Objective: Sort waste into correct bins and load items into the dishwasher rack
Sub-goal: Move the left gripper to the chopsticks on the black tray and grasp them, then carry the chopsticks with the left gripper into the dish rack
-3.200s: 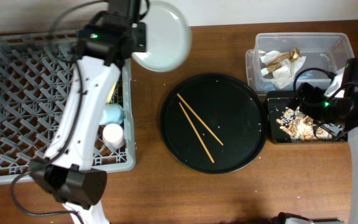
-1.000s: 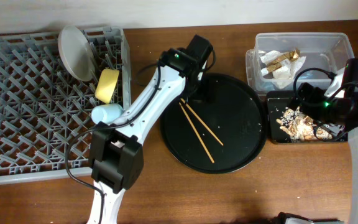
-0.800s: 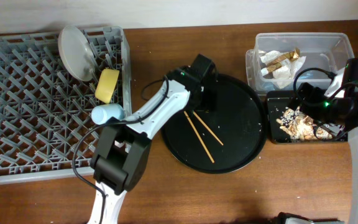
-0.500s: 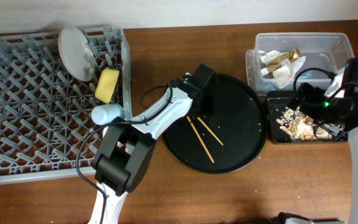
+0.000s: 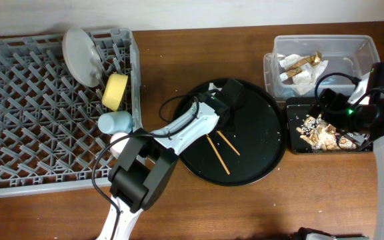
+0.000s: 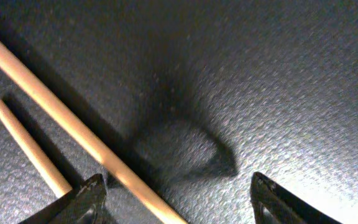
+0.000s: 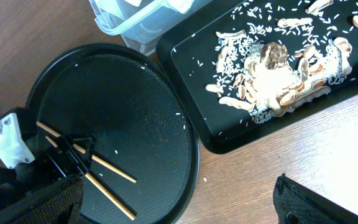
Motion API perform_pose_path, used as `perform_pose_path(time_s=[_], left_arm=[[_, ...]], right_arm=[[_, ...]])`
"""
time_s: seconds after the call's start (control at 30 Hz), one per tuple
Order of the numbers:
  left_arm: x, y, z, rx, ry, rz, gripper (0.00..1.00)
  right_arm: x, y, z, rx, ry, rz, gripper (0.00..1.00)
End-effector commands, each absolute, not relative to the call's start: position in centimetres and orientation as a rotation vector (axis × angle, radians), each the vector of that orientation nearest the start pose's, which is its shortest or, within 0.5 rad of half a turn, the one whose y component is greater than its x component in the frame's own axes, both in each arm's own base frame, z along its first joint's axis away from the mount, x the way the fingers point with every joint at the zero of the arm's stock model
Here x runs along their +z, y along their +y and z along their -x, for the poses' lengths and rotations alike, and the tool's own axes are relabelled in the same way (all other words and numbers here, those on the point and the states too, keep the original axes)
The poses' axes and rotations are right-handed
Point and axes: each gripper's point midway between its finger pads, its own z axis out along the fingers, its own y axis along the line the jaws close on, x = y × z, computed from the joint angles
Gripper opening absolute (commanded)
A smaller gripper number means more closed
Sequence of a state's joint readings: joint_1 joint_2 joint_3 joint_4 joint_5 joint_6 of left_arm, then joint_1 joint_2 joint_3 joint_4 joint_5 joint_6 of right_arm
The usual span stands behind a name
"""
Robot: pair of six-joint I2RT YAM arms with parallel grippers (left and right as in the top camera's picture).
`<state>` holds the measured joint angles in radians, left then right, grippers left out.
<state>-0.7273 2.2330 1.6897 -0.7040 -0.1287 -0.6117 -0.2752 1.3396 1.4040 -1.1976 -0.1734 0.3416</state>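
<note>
Overhead: on a brown wooden table (image 5: 199, 213) by a pale wall, the left gripper (image 5: 222, 120) has slid right across the round black tray (image 5: 262, 157), covering the far ends of two thin brown chopsticks (image 5: 219, 157). Left wrist: fingers spread, one beside the chopsticks. Right wrist: the right gripper (image 7: 173, 208) hangs spread.

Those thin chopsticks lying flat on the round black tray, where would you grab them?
Best from straight above, pinching across both chopsticks near the end where they lie closest together. They lie flat on the round tray and look too thin for a sideways approach.
</note>
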Motion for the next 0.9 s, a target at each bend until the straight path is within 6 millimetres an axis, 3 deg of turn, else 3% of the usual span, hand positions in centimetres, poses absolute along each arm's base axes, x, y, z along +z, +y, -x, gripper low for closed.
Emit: perform_pose_path(time_s=[0.0,0.13,0.23,0.4,0.53,0.6,0.67,0.7,0.8,0.87], left_arm=[[0.3,-30.5,-38.3,-0.068,2.832,-0.125,0.74],[0.1,-30.2,-38.5,-0.039,2.827,-0.122,0.67],[-1.5,-30.4,-38.1,-0.019,2.846,-0.135,0.38],[-1.5,-30.5,-38.2,-0.029,2.846,-0.136,0.04],[-1.3,-31.2,-38.3,-0.076,2.844,-0.139,0.01],[0.3,-31.8,-39.1,-0.099,2.808,-0.194,0.01],[4.1,-32.6,-40.4,-0.1,2.728,-0.328,0.01],[6.7,-31.9,-41.2,-0.049,2.683,-0.35,0.01],[13.7,-27.8,-42.7,0.06,2.62,-0.255,0.01],[19.1,-21.9,-43.1,0.074,2.602,-0.113,0.01]], right_arm=[[22.9,-5.7,-29.9,0.241,2.57,-0.786,0.98],[22.9,-5.7,-29.9,0.241,2.57,-0.786,0.98],[22.9,-5.7,-29.9,0.241,2.57,-0.786,0.99],[22.9,-5.7,-29.9,0.241,2.57,-0.786,0.99],[22.9,-5.7,-29.9,0.241,2.57,-0.786,0.98],[22.9,-5.7,-29.9,0.241,2.57,-0.786,0.98],[22.9,-5.7,-29.9,0.241,2.57,-0.786,0.99],[22.9,-5.7,-29.9,0.241,2.57,-0.786,0.98],[22.9,-5.7,-29.9,0.241,2.57,-0.786,0.98],[22.9,-5.7,-29.9,0.241,2.57,-0.786,0.98]])
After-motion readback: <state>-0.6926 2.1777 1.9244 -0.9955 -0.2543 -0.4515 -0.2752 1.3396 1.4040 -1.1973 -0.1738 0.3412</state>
